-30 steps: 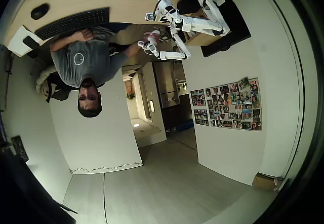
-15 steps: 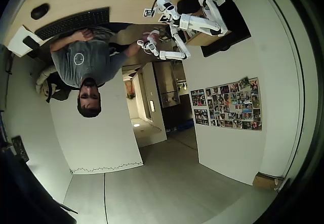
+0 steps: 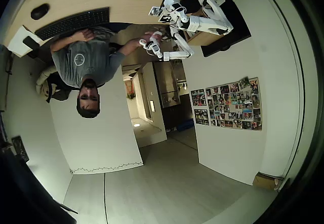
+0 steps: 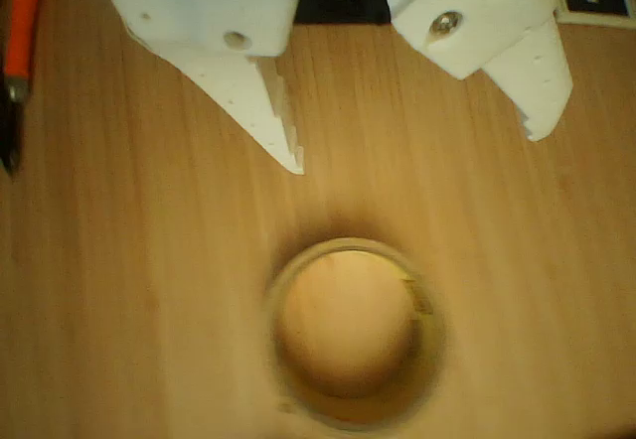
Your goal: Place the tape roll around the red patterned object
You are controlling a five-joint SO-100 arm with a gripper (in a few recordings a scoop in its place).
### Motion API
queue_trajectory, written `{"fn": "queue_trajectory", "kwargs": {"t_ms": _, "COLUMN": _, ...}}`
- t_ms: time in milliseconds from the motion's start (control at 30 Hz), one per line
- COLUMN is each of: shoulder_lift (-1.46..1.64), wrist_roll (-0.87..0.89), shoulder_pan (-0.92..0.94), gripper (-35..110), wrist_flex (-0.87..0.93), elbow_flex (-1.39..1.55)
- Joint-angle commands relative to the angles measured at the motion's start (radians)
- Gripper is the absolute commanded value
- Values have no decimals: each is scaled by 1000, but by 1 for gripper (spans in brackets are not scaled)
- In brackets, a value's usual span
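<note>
Below the jaws [image 4: 417,151] (wide apart, empty) | tape roll [image 4: 350,335] flat on table [image 4: 119,290]

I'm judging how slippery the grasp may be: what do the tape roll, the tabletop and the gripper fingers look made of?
Tape roll: likely wound tape, pale cream-yellow with a smooth, slightly glossy rim; blurred, so uncertain.
Tabletop: wood or wood-look laminate, warm brown with straight grain lines, satin sheen.
Gripper, open above the roll: fingers look like matte white printed plastic, faintly grainy, with stepped teeth on the inner edge and metal screws.
</note>
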Motion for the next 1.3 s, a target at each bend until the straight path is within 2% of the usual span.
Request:
{"fn": "queue_trajectory", "kwargs": {"t_ms": 0, "shoulder_lift": 6, "wrist_roll": 77, "shoulder_pan": 21, "gripper": 55, "wrist_flex": 54, "elbow_flex": -28}}
{"fn": "queue_trajectory", "kwargs": {"t_ms": 367, "shoulder_lift": -95, "wrist_roll": 360, "shoulder_pan": 40, "gripper": 60, "wrist_flex": 206, "elbow_flex": -103}}
{"fn": "queue_trajectory", "kwargs": {"t_ms": 800, "shoulder_lift": -430, "wrist_roll": 377, "shoulder_pan": 71, "gripper": 59, "wrist_flex": 222, "elbow_flex": -376}}
{"fn": "queue_trajectory", "kwargs": {"t_ms": 1267, "shoulder_lift": -538, "wrist_roll": 383, "shoulder_pan": 74, "gripper": 58, "wrist_flex": 196, "elbow_flex": -463}}
